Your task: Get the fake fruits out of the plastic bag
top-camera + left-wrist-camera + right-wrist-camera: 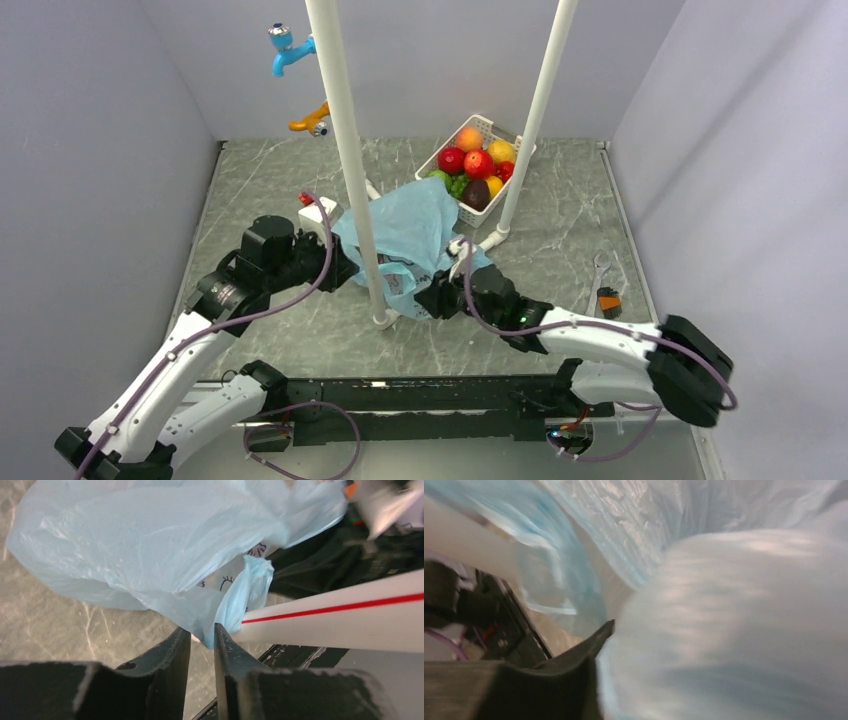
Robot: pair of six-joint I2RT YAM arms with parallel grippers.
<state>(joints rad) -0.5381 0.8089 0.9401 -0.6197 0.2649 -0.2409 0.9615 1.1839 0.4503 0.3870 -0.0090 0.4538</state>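
The left gripper (202, 631) pinches a twisted fold of the light-blue plastic bag (150, 545), which lies crumpled on the marble table (560, 230) by a white pole (358, 200), while the right gripper (432, 297), pressed into the bag, cannot be read as spread or closed.

A white slotted basket (468, 212) sits near the far edge of the grey marbled worktop (560, 260), right of centre. It holds a dark purple fruit (477, 192) beside green fruits (455, 184). Two white poles (345, 150) stand mid-table. A small white box (322, 211) lies left of centre. By the right edge lies an orange-and-black item (608, 300), perhaps a clip.
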